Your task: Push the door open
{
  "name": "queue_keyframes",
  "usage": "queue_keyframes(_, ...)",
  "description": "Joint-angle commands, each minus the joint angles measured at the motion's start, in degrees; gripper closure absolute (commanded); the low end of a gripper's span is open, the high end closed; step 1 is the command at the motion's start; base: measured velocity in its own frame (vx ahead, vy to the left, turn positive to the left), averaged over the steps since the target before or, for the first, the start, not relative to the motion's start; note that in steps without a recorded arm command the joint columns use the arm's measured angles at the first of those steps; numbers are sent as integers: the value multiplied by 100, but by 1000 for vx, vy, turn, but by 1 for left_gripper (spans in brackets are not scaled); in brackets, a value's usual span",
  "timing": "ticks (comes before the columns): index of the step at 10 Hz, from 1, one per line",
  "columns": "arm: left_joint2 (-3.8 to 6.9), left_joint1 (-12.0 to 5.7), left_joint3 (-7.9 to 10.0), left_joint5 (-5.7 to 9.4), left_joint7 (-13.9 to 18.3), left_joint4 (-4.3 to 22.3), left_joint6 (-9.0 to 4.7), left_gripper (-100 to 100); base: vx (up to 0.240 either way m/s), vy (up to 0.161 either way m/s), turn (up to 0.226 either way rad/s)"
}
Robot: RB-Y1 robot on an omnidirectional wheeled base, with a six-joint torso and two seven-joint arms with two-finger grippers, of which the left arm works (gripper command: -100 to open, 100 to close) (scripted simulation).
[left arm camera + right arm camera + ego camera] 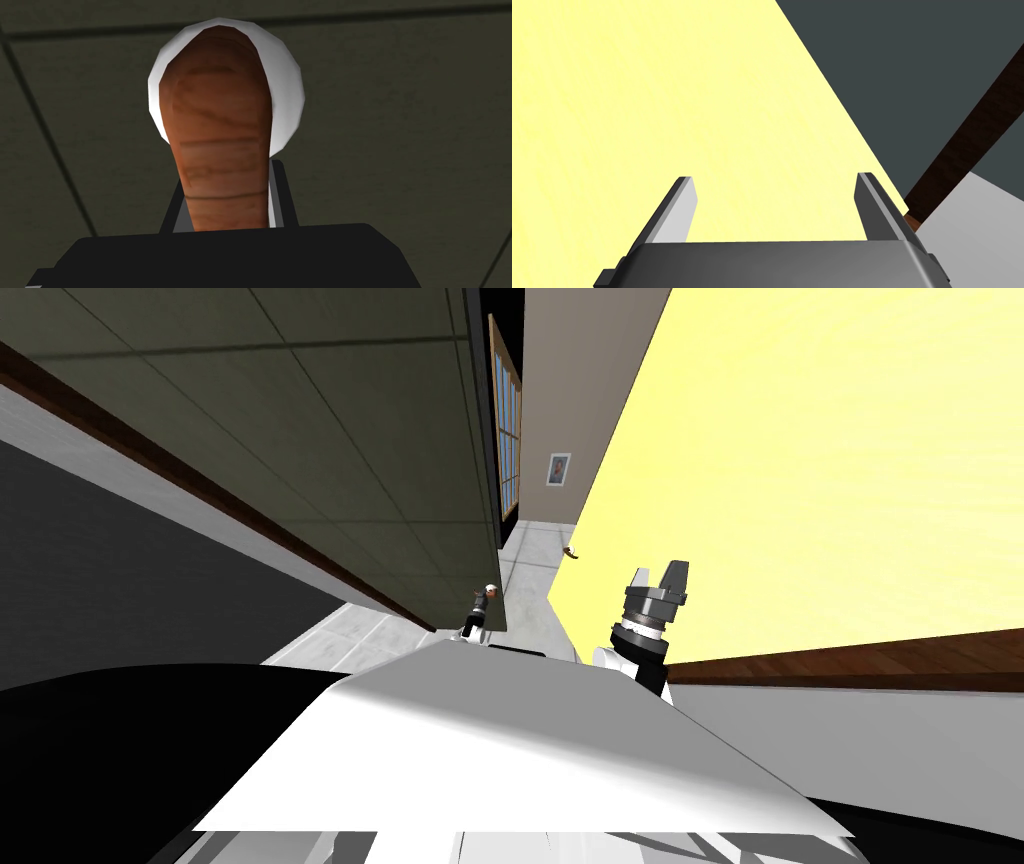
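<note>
Gripping brown handle (220, 130) by olive door (330, 438) edge: left pincer (228, 175) clenched; right pincer (774, 177) released, facing yellow wall (637, 100).

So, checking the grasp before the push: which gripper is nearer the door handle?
Left. The left gripper is shut on the brown door handle, fingers pressing its sides. The right gripper hangs open, off by the yellow wall.

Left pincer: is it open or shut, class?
Shut on the door handle. In the left wrist view, the left pincer has its fingers pressed against both sides of the brown handle.
</note>
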Motion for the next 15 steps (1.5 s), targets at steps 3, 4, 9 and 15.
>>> queue_keyframes(3,25,-107,245,111,-112,218,-164,100,118,-53,76)
queue_keyframes(4,16,-113,319,146,-158,231,-172,100,159,-66,100)
queue_keyframes(9,-55,-139,643,300,-359,288,-211,100,173,-66,80)
queue_keyframes(15,-183,-164,955,447,-552,342,-248,100,174,-72,86)
